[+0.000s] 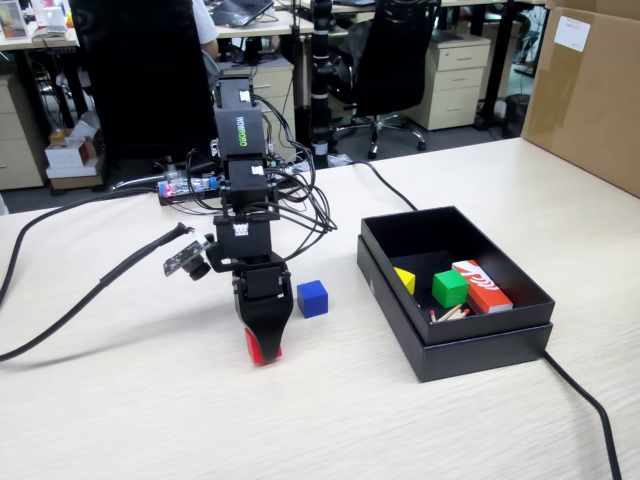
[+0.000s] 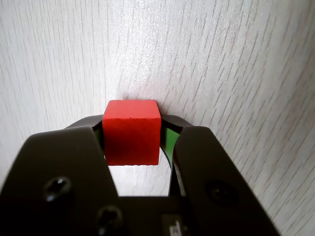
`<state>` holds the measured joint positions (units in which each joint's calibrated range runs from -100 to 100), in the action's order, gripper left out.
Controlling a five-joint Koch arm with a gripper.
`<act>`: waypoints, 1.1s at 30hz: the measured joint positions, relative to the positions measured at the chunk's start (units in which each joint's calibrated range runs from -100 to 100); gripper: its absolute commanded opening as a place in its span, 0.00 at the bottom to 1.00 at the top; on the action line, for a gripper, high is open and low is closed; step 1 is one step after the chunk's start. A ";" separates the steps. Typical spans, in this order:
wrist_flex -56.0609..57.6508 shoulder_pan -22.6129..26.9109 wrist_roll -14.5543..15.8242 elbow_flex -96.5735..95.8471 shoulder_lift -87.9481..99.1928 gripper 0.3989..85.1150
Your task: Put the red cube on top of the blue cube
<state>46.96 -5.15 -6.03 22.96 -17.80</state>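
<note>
Red cube [image 2: 131, 132] sits clamped in the claw [image 2: 133, 140], left of the blue cube [image 1: 312, 298].

In the fixed view the fingers [image 1: 264, 345] cover most of the red cube [image 1: 256, 347]; only a sliver shows at their tips, so its contact with the worktop [image 1: 150, 420] cannot be told. In the wrist view the bottom edge cuts off the finger bases, and the cube's lower faces are hidden between them. The small sticks [image 1: 449, 313] in the black box [image 1: 480, 355], right of the fingers, are too small to identify.
</note>
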 measured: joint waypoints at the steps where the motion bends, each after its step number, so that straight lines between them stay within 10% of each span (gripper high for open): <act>1: 0.00 0.00 0.05 0.00 0.00 0.00; 33: 9.21 8.60 10.40 -17.71 37.15 0.00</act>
<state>56.17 3.44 4.37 5.25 19.35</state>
